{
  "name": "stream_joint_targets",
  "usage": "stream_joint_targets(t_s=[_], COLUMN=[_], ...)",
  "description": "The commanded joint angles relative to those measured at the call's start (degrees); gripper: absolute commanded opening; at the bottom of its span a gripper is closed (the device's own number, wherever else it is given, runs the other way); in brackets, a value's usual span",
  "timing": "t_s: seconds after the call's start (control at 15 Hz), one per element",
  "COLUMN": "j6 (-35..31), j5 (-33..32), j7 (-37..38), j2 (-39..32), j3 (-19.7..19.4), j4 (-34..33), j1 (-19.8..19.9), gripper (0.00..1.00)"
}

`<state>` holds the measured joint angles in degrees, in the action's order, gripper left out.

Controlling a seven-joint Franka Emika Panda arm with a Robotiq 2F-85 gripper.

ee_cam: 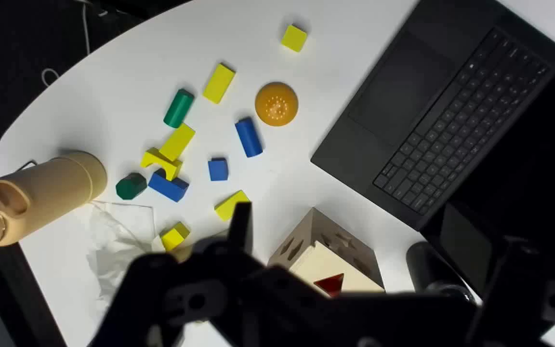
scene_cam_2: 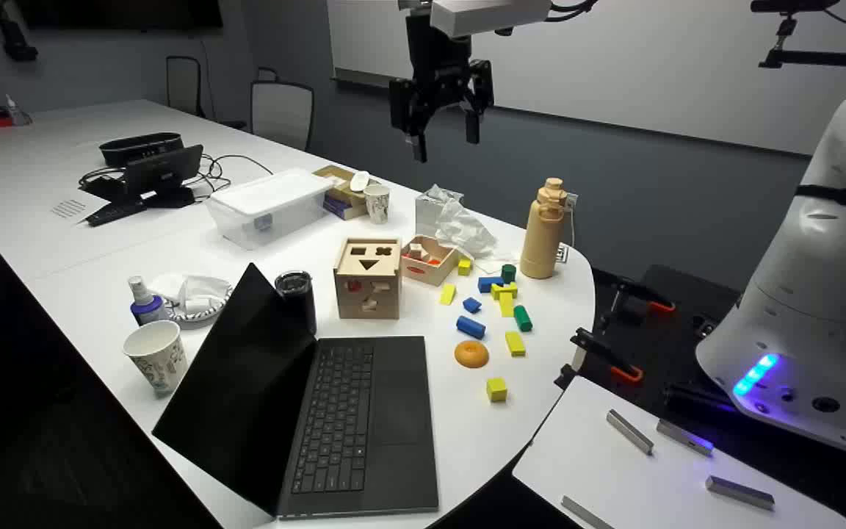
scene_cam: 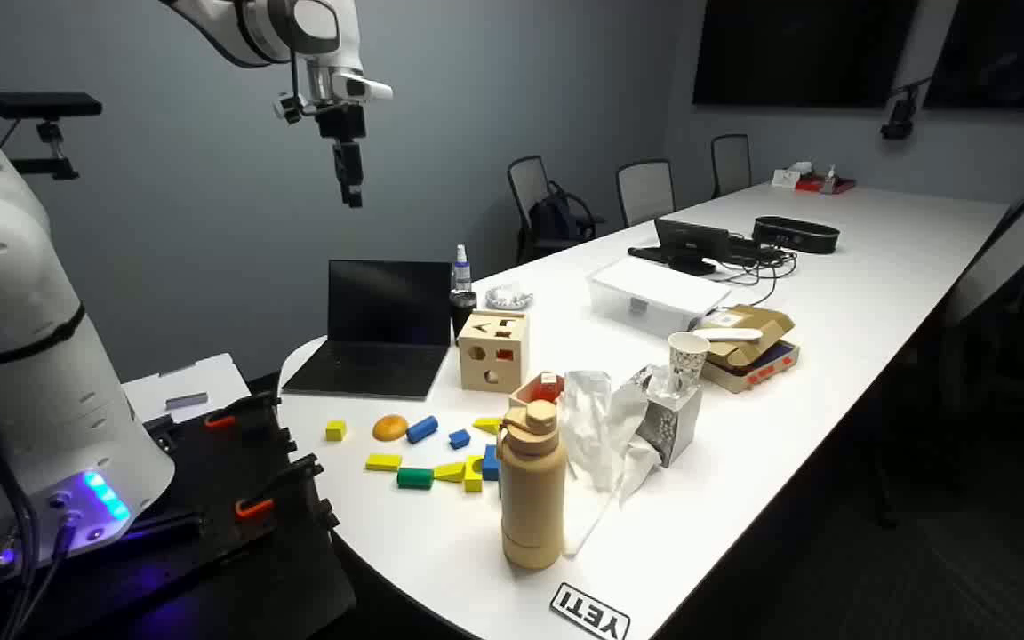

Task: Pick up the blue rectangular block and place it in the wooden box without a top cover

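Both fingers of the tool (scene_cam_2: 446,145) are spread wide, with just air between them. It hangs up high, well above the white tabletop (scene_cam_2: 476,448), at the end of a big white arm (scene_cam: 316,20).

The long blue block (ee_cam: 168,186) lies on the tabletop, well apart from the tool. Close up to it is a yellow arch (ee_cam: 167,165), but I cannot tell if the two touch. A fat green block (ee_cam: 131,186) is just beside one end of the blue one. In an exterior view, a tan bottle (scene_cam: 532,498) stands upright and hides part of the long blue block.

Near these toys is the open wooden box (scene_cam_2: 427,275), with red and pale bits (scene_cam_2: 416,251) inside it. Just beside that box is a bigger wooden cube (scene_cam_2: 368,279), with shapes cut out of its top and sides.

Looking down in the wrist view, I see a little blue block (ee_cam: 218,170), a blue roller (ee_cam: 248,138) and an orange bump (ee_cam: 276,104), near each other but apart. A green roller (ee_cam: 178,108) lies near a flat yellow block (ee_cam: 219,83). A yellow cube (ee_cam: 294,38) sits off by itself, past the orange bump. The black laptop (scene_cam_2: 335,430) stands open near the wooden cube, and a dark cup (scene_cam_2: 304,294) stands between its screen and the cube. Crumpled white tissue (scene_cam_2: 467,229) sits by the open wooden box.
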<state>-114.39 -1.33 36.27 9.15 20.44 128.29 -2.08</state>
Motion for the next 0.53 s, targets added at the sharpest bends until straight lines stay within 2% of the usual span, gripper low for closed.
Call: stream_joint_targets(t_s=[0.0, 0.2, 0.47], j6=[0.1, -3.4, -10.8], j5=[-0.4, -0.7, -3.5], j7=[0.3, 0.1, -2.1], j2=[-0.2, -0.1, -2.3], j3=[-2.5, -4.8, -9.6], j4=[-0.1, 2.2, 7.1], j1=[-2.6, -2.5, -0.5], gripper=[1.00, 1.00, 1.00])
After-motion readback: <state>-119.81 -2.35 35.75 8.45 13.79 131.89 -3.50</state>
